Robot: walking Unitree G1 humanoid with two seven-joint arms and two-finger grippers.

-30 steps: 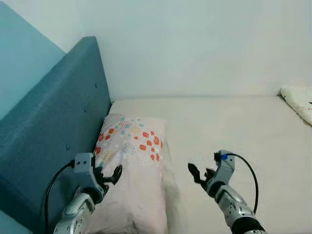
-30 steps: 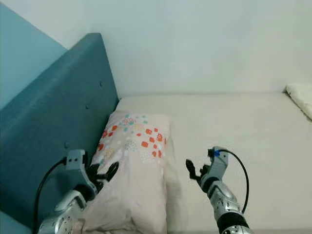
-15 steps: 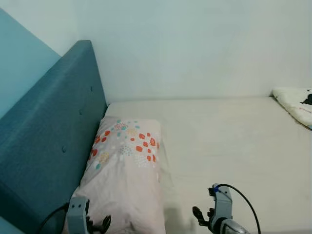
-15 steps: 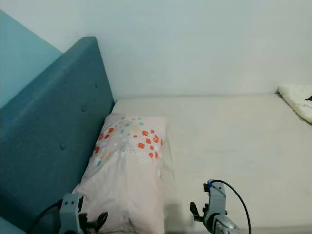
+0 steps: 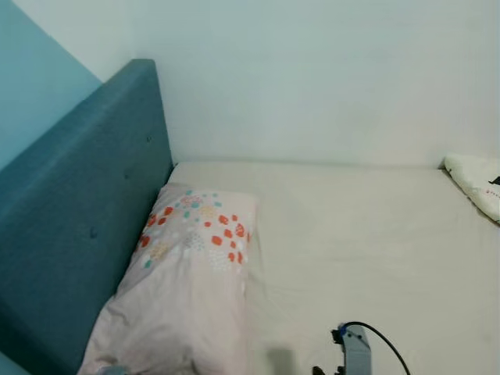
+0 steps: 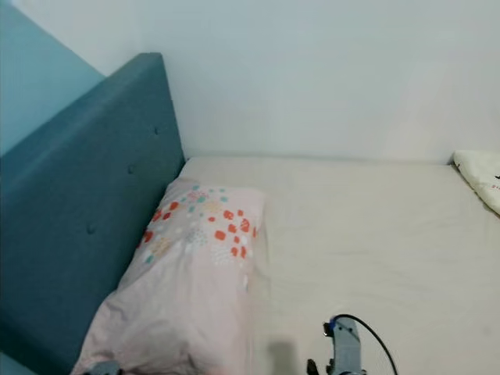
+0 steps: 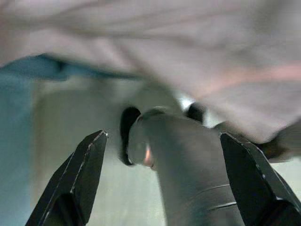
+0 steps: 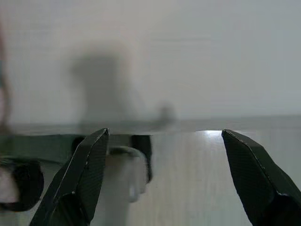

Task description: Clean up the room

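One pillow (image 5: 183, 289) with a pale pink cover and a patch of red, orange and teal spots is seen on the cream mattress (image 5: 367, 242), and its long side is laid against the teal padded headboard (image 5: 74, 226) on the robot's left. A white wall (image 5: 312, 78) is met by the far edge of the mattress. At the far right of the bed, well apart from the pillow, a corner of a white cloth (image 5: 475, 178) with a small dark mark is seen. Low in the head views, only the top of the right arm's wrist (image 5: 355, 355), with a blue part and a black cable, is shown above the near edge of the mattress. In the right wrist view, the right gripper (image 8: 164, 176) is seen with its two black fingers (image 8: 80, 179) spread wide, nothing is held between them, and the side of the bed is faced by it. In the left wrist view, the left gripper (image 7: 162, 176) is also spread wide and empty, and it is placed at the near end of the pillow, with a blurred grey cylinder part behind it.
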